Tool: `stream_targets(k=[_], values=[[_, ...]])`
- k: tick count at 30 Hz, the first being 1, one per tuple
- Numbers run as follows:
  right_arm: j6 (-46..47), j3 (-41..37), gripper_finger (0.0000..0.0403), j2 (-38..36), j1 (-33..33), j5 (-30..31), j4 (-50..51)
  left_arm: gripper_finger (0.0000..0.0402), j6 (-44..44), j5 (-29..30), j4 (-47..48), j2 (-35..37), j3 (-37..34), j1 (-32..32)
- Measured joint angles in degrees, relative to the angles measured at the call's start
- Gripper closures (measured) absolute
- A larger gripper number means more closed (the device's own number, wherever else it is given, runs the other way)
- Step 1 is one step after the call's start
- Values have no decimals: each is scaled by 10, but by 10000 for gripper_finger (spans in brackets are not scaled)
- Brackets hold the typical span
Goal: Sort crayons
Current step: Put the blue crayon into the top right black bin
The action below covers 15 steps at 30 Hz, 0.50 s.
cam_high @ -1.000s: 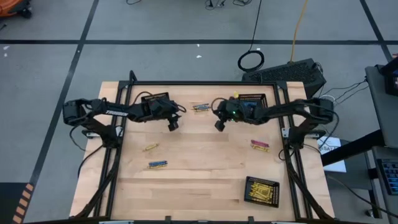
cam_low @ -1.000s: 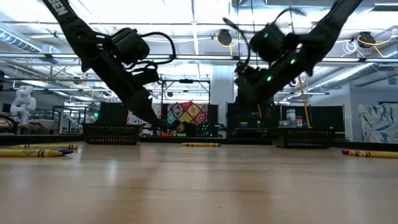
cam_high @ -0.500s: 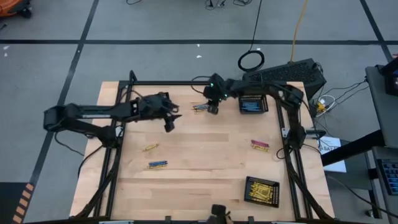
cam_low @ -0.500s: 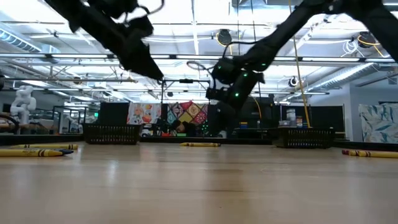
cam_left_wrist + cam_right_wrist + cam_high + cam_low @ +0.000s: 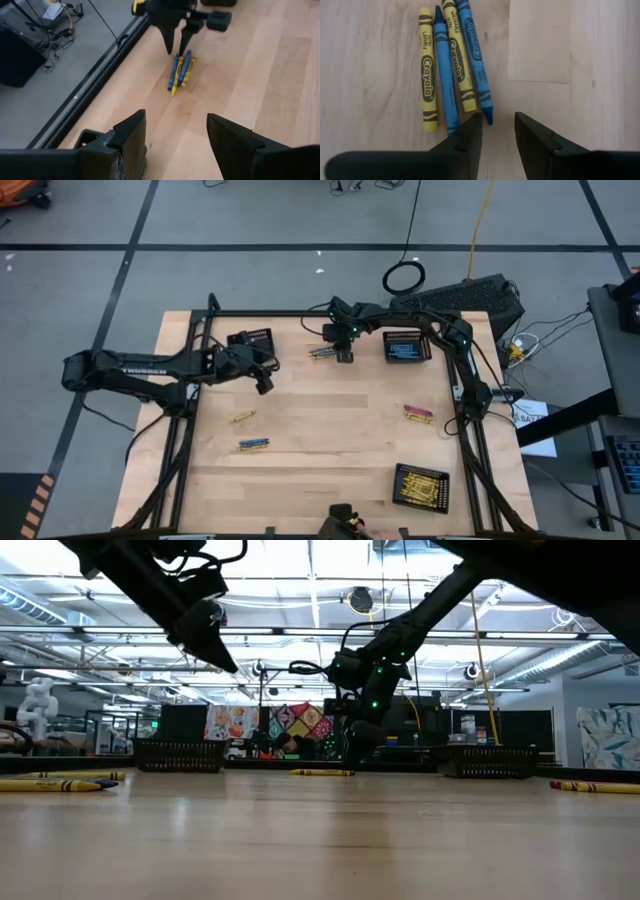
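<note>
At the near edge of the pale wooden desk (image 5: 320,440), a black mesh rectangular basket (image 5: 420,485) holding yellow crayons is seen toward the right corner. Farther in, a small group of blue and yellow crayons (image 5: 253,444) lies on the left part of the desk, with a lone yellow crayon (image 5: 242,417) just beyond it; a pink and yellow cluster of crayons (image 5: 418,414) lies near the right rail, well apart from both. The left hand (image 5: 264,383) is held above the desk left of centre, its two dark fingers (image 5: 131,135) spread apart and nothing gripped between them. Toward the far edge, a bundle of two blue and two yellow wax crayons (image 5: 451,65) is found lying side by side, touching, flat on the wood. The right hand (image 5: 342,356) is positioned directly over the near end of this bundle, its fingertips (image 5: 470,135) parted and just beside the tip of the outermost blue crayon; no crayon is gripped. Behind the left hand a second black mesh basket (image 5: 250,340) stands by the far rail, and a third black mesh basket (image 5: 407,347), holding blue crayons, stands to the right of the right hand at the far edge.
</note>
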State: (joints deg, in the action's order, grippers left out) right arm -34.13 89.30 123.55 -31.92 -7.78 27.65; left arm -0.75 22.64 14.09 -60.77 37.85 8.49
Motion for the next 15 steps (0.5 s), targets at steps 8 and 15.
stream_targets(k=[8,15], values=[[-42,0,364,3,-1,-15,-9,190,13,2,-6,0,-7,0],[-43,-1,400,0,-2,-8,-13,190,38,10,-9,0,-7,1]])
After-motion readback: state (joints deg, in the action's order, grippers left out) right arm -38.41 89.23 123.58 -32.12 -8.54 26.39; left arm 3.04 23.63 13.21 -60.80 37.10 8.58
